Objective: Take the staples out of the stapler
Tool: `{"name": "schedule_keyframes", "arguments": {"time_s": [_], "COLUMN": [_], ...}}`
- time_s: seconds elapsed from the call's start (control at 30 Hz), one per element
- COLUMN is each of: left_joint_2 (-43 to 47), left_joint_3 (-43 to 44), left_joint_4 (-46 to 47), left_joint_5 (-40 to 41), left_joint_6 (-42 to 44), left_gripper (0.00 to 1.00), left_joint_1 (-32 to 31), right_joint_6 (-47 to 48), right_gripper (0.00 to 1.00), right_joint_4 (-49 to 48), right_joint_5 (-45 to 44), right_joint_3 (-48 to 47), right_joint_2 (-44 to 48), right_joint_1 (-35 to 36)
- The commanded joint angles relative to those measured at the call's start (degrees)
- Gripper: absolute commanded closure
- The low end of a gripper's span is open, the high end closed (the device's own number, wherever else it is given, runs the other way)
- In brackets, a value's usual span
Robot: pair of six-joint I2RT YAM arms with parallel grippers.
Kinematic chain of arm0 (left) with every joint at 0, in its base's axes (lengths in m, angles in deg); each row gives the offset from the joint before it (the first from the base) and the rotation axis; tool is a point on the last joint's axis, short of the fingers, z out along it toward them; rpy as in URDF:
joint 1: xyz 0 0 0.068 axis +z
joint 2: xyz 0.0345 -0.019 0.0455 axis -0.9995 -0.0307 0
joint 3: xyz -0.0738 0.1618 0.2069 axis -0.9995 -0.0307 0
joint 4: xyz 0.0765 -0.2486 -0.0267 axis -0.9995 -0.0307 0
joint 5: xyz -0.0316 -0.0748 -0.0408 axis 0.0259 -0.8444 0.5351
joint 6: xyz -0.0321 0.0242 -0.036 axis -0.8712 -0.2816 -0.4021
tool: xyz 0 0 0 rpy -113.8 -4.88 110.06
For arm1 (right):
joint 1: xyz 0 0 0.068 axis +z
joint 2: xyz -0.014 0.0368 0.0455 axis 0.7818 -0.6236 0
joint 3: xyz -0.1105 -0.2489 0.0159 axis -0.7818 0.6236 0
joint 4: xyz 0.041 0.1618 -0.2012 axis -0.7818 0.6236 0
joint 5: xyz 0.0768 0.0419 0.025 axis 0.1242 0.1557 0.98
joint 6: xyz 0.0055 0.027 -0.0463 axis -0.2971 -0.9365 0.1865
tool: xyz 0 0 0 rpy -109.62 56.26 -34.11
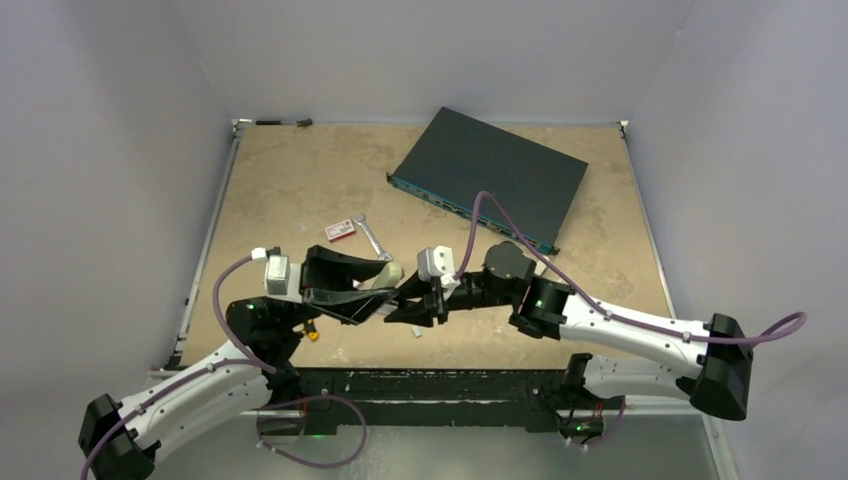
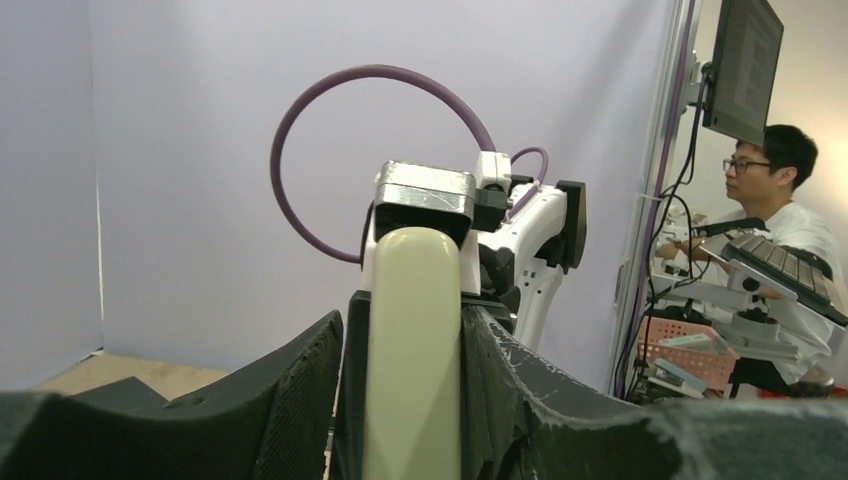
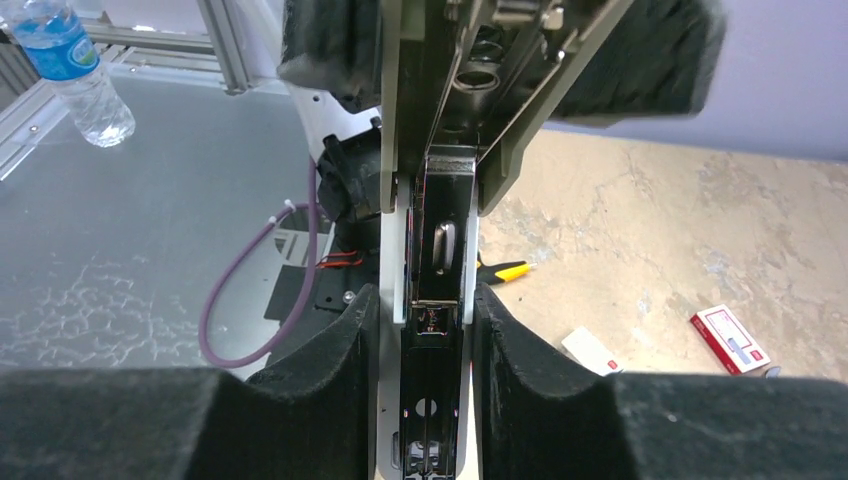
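You have the stapler (image 1: 388,276) held up off the surface (image 1: 300,180) near its front edge, spanning between both arms. The left gripper (image 2: 410,330) is opening its jaws around the pale top; the right gripper (image 3: 425,300) has its jaws pressed tight on the silvery channel. Farther back, the print on the red-and-white box (image 1: 341,231) is too small to read, and a wrench (image 1: 371,237) lies just beside it.
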Motion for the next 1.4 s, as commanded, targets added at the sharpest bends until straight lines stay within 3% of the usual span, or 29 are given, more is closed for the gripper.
{"name": "schedule_keyframes", "arguments": {"time_s": [0.0, 0.03, 0.07, 0.17, 0.23, 0.33, 0.43, 0.57, 0.67, 0.87, 1.17, 1.37], "left_joint_2": [2.05, 2.31, 2.59, 3.72, 4.96, 9.30, 14.97, 23.72, 28.09, 27.60, 22.97, 23.56], "left_joint_3": [-0.40, -0.26, -0.12, 0.73, 1.66, 3.87, 6.36, 8.56, 10.99, 14.07, 14.67, 14.64], "left_joint_4": [-2.23, -2.94, -3.63, -6.68, -10.15, -20.82, -34.50, -49.83, -59.12, -66.29, -67.07, -66.90], "left_joint_5": [4.26, 4.54, 4.75, 5.22, 5.56, 8.09, 18.01, 35.18, 43.06, 42.90, 42.47, 43.38], "left_joint_6": [0.22, 0.48, 0.85, 2.06, 3.30, 6.16, 7.86, 3.97, 2.64, 2.54, 2.04, 3.85], "left_gripper": [0.50, 0.46, 0.32, 0.15, 0.12, 0.09, 0.06, 0.04, 0.00, 0.00, 0.00, 0.00], "left_joint_1": [-0.09, -0.03, -0.03, -0.08, -0.04, -0.09, -0.08, -0.07, -0.06, -0.03, -0.08, -0.07], "right_joint_6": [-0.84, -1.05, -1.24, -2.14, -2.73, -6.24, -8.06, -10.27, -10.87, -11.61, -11.42, -13.29], "right_gripper": [1.00, 1.00, 1.00, 1.00, 1.00, 1.00, 1.00, 1.00, 1.00, 1.00, 1.00, 0.98], "right_joint_4": [-5.50, -5.58, -5.52, -5.73, -5.63, -3.26, 1.20, 5.29, 4.94, 2.19, -1.60, 3.40], "right_joint_5": [0.63, -0.08, -0.60, -2.49, -5.93, -18.15, -32.06, -45.62, -46.09, -42.12, -44.56, -41.65], "right_joint_3": [1.48, 1.79, 1.92, 2.37, 2.77, 3.52, 2.38, -1.20, -4.10, -9.75, -16.94, -22.41], "right_joint_2": [4.01, 4.47, 4.77, 5.57, 6.16, 6.66, 4.38, -2.86, -9.76, -23.14, -40.97, -47.42], "right_joint_1": [0.13, 0.16, 0.19, 0.19, 0.20, 0.16, 0.09, -0.77, -3.99, -12.02, -15.66, -17.15]}}
